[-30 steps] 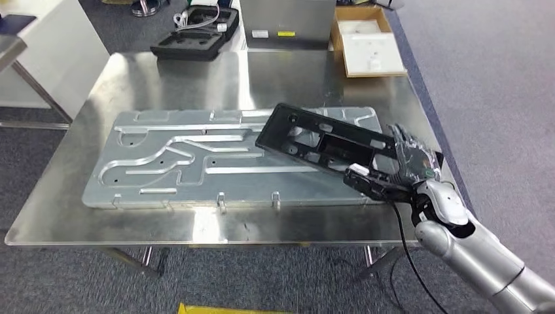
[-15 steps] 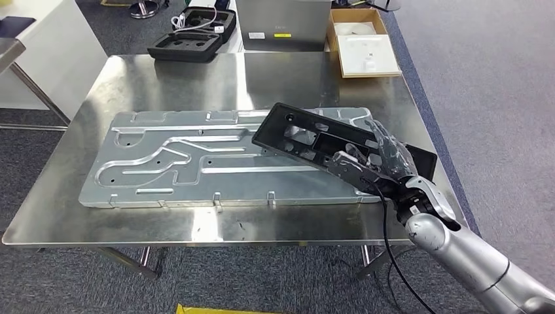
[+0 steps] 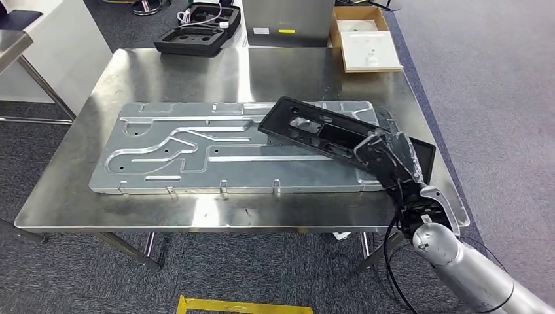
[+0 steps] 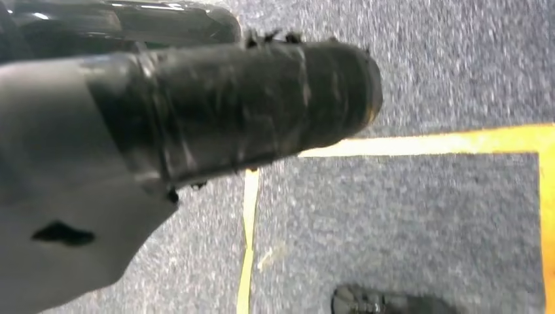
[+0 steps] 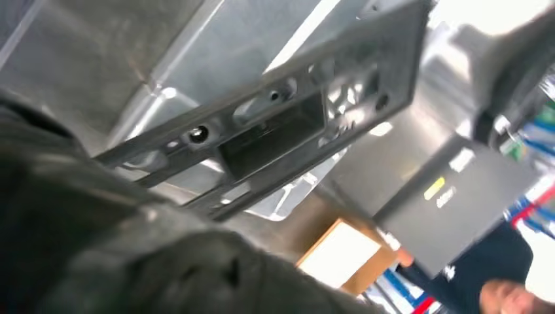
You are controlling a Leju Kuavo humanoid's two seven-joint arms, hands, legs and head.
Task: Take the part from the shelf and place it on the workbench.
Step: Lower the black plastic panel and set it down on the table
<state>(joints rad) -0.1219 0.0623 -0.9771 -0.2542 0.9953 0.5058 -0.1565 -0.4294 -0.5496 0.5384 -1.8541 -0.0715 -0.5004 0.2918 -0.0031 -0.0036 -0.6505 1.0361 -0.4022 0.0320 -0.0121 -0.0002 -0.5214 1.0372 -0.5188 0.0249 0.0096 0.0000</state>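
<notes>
- Gripping black part (image 3: 327, 133) at its near end: right hand (image 3: 391, 159), fingers closed around it.
- Part lies across grooved metal plate (image 3: 196, 147) on workbench (image 3: 196, 72).
- Left hand (image 4: 163, 111): finger state cannot be told.

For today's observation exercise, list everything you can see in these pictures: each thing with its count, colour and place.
Workbench: one, steel, centre of the head view.
Machined plate: one, silver, flat on the workbench.
Part: one, black, over the plate's right end.
Foam case: one, black, at the far edge of the workbench.
Cardboard box: one, brown with white insert, far right corner of the workbench.
Metal cabinet: one, grey, behind the workbench.
Floor tape: yellow, on grey carpet.
Right hand: one, dark, holds the part.
Left hand: one, dark, above the carpet.
</notes>
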